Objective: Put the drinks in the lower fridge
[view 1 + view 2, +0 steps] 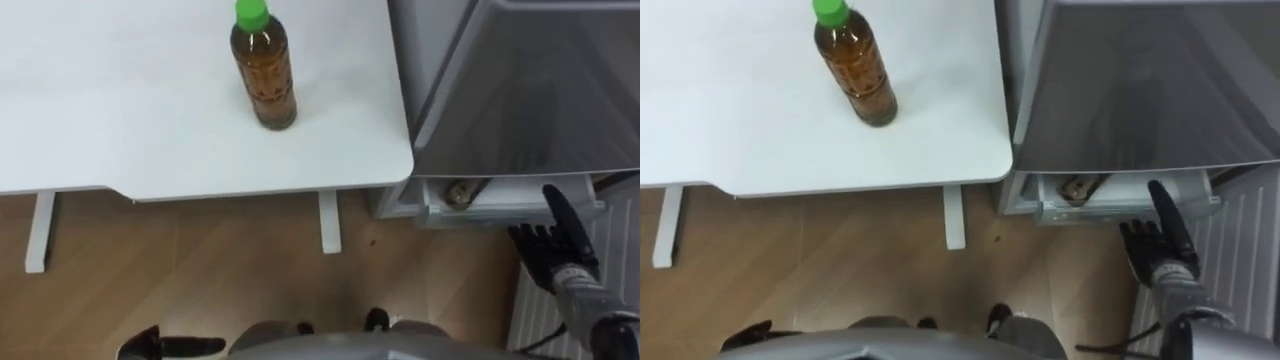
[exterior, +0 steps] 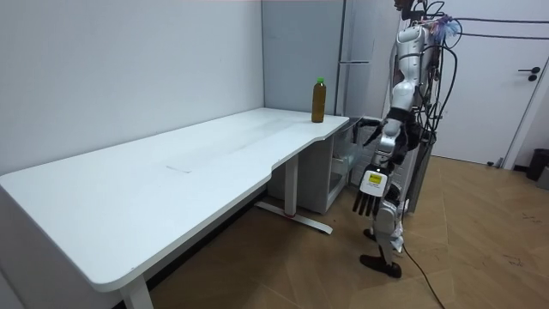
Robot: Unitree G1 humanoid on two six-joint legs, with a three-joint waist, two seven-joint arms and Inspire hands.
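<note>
right hand (image 1: 548, 252) hangs straight-fingered; amber, green-capped bottle (image 1: 264, 75) stands on table (image 1: 120, 100).

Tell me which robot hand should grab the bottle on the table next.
Left, probably. The bottle stands on the table, on the robot's left of the fridge; the left robot hand hangs open on that side. The right robot hand is down at the fridge's lower compartment.

Clear plastic bottle (image 1: 264, 70): amber-brown drink, bright green cap. Flat white table top (image 1: 120, 100): plain, unpatterned; its legs are white too. Plank floor (image 1: 200, 270): light tan with wood grain. Tall metal fridge door (image 1: 540, 90): plain dull grey. Right hand (image 1: 545, 258): black fingers, grey wrist. Ribbed panel (image 1: 1240, 240) beside it: white, fine parallel stripes.
</note>
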